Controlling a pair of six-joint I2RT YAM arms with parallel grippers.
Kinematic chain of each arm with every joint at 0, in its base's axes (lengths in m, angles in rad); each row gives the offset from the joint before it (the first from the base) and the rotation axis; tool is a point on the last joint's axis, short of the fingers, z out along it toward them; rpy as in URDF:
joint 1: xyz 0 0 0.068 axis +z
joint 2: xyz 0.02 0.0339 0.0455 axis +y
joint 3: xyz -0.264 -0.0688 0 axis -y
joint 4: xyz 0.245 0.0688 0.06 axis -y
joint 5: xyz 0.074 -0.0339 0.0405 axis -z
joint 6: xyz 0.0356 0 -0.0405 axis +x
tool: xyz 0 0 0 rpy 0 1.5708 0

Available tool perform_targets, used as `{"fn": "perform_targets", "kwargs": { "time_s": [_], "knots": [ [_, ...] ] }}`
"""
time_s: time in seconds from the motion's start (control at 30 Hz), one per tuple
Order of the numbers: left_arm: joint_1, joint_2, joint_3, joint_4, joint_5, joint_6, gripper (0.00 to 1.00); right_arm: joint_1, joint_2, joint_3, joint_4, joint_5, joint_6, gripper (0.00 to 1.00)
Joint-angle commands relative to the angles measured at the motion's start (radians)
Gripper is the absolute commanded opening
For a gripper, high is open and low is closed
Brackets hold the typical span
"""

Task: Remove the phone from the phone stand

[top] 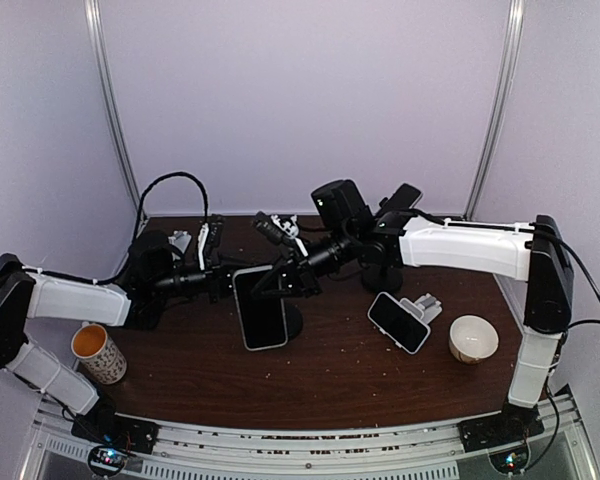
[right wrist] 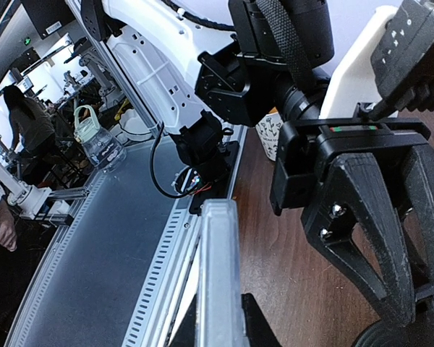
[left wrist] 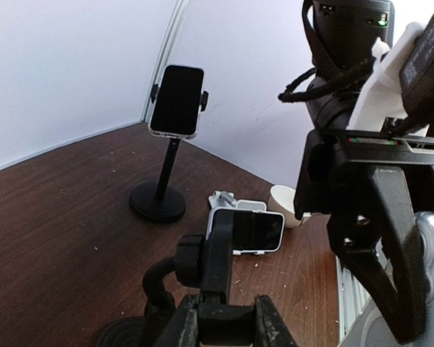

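On the surface [top: 330,385] your left arm [top: 75,298] and right arm [top: 460,248] meet at the middle. Between them sits the stand [top: 293,322], with its round base just right of the phone's near end. The phone [top: 260,306] appears to be seated in the stand's holder, screen up and tilted, its long axis running near to far on a slight slant.

Your right hand [top: 283,280] is clenched on the phone's far right edge; its wrist view shows that thin edge pinched between the fingers. Your left hand [left wrist: 223,318] is clenched on the stand's black holder, just beside the phone's far left corner.

Both hands are at the phone, but the right one has it. The lift looks like its job — pull away from the holder while the left braces the stand.
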Motion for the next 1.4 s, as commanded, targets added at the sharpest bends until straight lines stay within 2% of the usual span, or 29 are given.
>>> {"fn": "perform_targets", "kwargs": {
  "time_s": [0.0,0.2,0.5,0.9,1.17,1.37],
  "knots": [
    [-0.009,0.015,0.035,-0.004,-0.027,0.016,0.00,-0.007,-0.070,-0.031,0.093,-0.013,0.046,0.00],
    [-0.005,0.002,0.073,-0.052,-0.058,0.029,0.00,-0.040,-0.188,-0.148,0.216,0.047,0.145,0.00],
    [0.071,-0.020,0.122,-0.063,-0.086,0.011,0.00,-0.123,-0.345,-0.355,0.397,0.100,0.294,0.00],
    [0.190,0.005,0.242,-0.080,-0.165,0.016,0.00,-0.146,-0.419,-0.457,0.385,0.128,0.293,0.00],
    [0.285,0.104,0.397,-0.095,-0.216,0.023,0.00,-0.149,-0.437,-0.478,0.366,0.137,0.281,0.00],
    [0.346,0.207,0.481,-0.040,-0.241,0.010,0.00,-0.149,-0.441,-0.483,0.343,0.142,0.266,0.00]
  ]
}}
